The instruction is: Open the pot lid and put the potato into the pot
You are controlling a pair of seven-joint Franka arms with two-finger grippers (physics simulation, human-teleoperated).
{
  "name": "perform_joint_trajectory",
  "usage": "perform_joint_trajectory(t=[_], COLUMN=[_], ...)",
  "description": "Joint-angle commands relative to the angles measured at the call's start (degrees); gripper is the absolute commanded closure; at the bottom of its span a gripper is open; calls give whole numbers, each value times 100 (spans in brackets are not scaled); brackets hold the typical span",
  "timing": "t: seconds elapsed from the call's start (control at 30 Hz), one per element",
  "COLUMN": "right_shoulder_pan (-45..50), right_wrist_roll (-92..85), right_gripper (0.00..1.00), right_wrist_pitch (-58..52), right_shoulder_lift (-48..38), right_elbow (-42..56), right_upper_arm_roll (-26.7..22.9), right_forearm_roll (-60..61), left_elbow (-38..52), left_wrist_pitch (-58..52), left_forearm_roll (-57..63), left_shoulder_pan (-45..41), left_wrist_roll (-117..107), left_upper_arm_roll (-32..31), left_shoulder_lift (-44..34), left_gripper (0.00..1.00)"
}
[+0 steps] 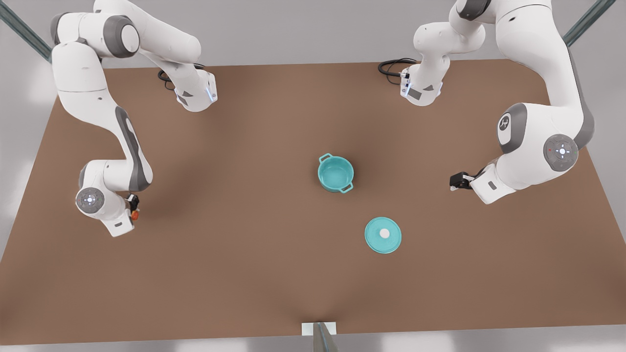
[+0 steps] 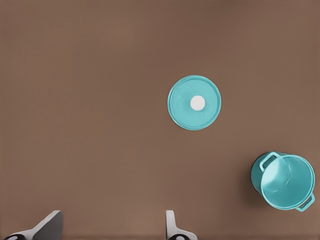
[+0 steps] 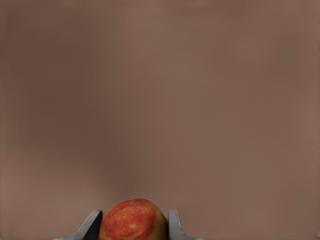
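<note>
Teal, front view: the pot (image 1: 335, 173) stands uncovered mid-table; the pot lid (image 1: 383, 234) lies flat nearby, apart from it.
Front view, far left: the right gripper (image 1: 133, 208) carries the potato (image 1: 135, 214), well away from the pot.
Left wrist view: the left gripper (image 2: 112, 227) waits, fingers spread, empty.
Right wrist view: fingers clamp the potato's sides.
Risk: a long carry; the lumpy potato could slip or hit the pot's rim.

We see a plain brown table (image 1: 244, 274) carrying two things: the pot (image 1: 335, 173), upright and uncovered with its teal inside showing, and the pot lid (image 1: 383, 235) lying flat, knob up. Lid sits near the pot, not touching; both lie well ahead of the left gripper's fingers (image 2: 172, 225), lid more in line with them, pot off to one side.
</note>
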Motion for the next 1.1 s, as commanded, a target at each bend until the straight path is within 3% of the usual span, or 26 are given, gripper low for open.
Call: perform_joint_trajectory(t=[0.0,0.27,1.07], right_shoulder_pan=[4,179,3924], right_wrist_roll=[-66,1165,4768], right_gripper=[47,47,46], right_wrist_pitch=[-350,-1370,-1537], right_shoulder_lift=[-39,-57,681], right_elbow=[17,597,2328], right_upper_arm_roll=[216,1552,1526], right_forearm_roll=[188,732,1787], left_elbow=[2,-7,107], left_wrist_pitch=[-7,-60,-139], left_forearm_roll=[3,-5,152], left_shoulder_pan=[0,0,44], left_wrist_roll=[35,26,44], left_upper_arm_roll=[-2,-2,51], left_shoulder_lift=[-6,-6,-296], left_gripper=[0,0,0])
